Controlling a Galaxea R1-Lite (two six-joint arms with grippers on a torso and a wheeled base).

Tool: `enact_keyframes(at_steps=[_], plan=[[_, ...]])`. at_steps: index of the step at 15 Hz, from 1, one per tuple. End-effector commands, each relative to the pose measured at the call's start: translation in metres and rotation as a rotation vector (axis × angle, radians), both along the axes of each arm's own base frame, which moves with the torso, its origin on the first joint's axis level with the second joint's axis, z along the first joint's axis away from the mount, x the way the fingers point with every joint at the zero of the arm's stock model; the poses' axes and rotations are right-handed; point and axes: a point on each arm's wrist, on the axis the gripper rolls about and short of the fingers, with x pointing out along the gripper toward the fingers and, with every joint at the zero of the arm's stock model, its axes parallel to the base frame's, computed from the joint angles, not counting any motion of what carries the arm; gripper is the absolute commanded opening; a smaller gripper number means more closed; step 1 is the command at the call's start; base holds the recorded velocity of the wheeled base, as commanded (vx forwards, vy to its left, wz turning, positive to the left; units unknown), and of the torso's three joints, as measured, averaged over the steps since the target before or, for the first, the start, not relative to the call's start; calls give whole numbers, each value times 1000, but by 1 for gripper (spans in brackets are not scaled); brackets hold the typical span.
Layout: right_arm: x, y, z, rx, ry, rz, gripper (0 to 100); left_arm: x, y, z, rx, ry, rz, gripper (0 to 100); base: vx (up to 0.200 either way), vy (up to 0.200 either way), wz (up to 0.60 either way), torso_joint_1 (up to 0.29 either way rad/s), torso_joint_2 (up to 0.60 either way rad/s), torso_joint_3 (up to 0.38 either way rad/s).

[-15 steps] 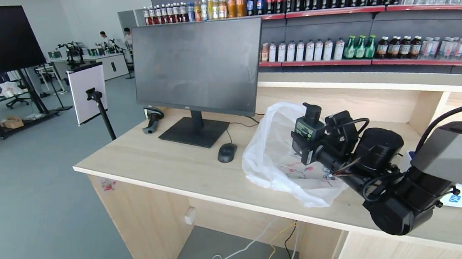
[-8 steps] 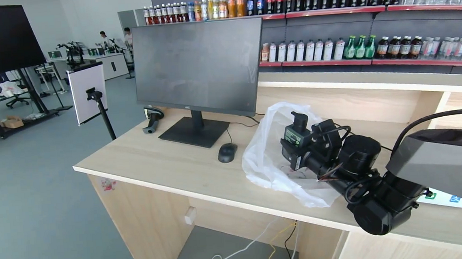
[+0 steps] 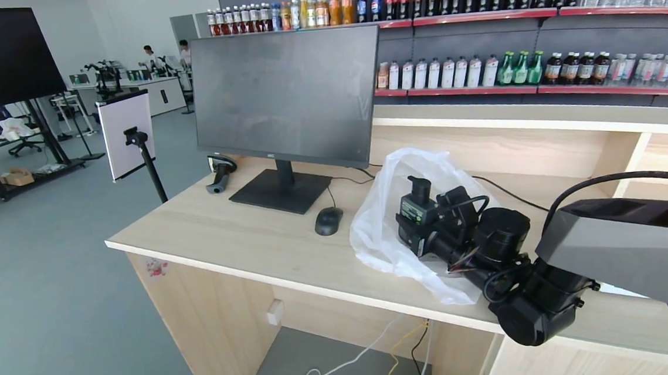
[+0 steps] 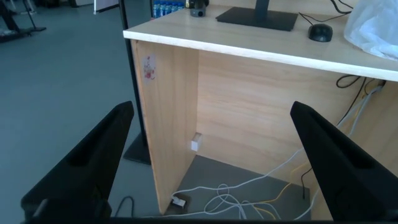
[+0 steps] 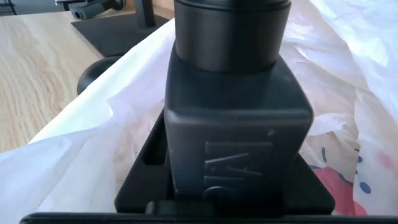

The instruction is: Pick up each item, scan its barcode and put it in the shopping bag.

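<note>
A black square-bodied bottle (image 3: 413, 210) with a round cap sits in my right gripper (image 3: 431, 228), which is shut on it. The bottle (image 5: 236, 124) hangs over the mouth of the white plastic shopping bag (image 3: 386, 225), whose folds (image 5: 348, 74) surround it. The bag lies on the wooden counter (image 3: 243, 229) to the right of the mouse. A black handheld scanner (image 3: 220, 173) rests at the counter's far left, beside the monitor. My left gripper (image 4: 211, 162) hangs open below counter height, in front of the counter's side panel, with nothing between its fingers (image 4: 93, 155).
A monitor (image 3: 286, 96) on its stand and a black mouse (image 3: 328, 220) occupy the counter's middle. A white card (image 3: 611, 288) lies at the right behind my arm. Cables (image 4: 249, 193) trail on the floor under the counter. Shelves of bottles (image 3: 479, 71) stand behind.
My right arm has carried the black bottle leftward and lower, from above the bag's right side down to its opening. The left gripper shows no change.
</note>
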Motion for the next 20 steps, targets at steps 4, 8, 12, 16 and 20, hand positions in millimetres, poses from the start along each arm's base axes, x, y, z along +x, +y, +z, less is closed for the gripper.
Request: enact_keyframes(at_steps=[4, 8, 12, 16, 20], plan=[[1, 2, -11, -11, 26, 3, 0, 0, 0, 0, -4, -1, 0, 100, 0, 0, 0, 0, 0, 0], [0, 5, -15, -16, 34, 10, 0, 0, 0, 0, -7, 2, 0, 100, 0, 0, 0, 0, 0, 0], [-1, 5, -16, -17, 40, 10, 100, 0, 0, 0, -8, 4, 0, 100, 0, 0, 0, 0, 0, 0], [-6, 4, -12, 0, 53, 14, 100, 0, 0, 0, -16, 4, 0, 100, 0, 0, 0, 0, 0, 0], [-12, 1, -1, 7, 42, 13, 100, 0, 0, 0, -28, 4, 0, 100, 0, 0, 0, 0, 0, 0]])
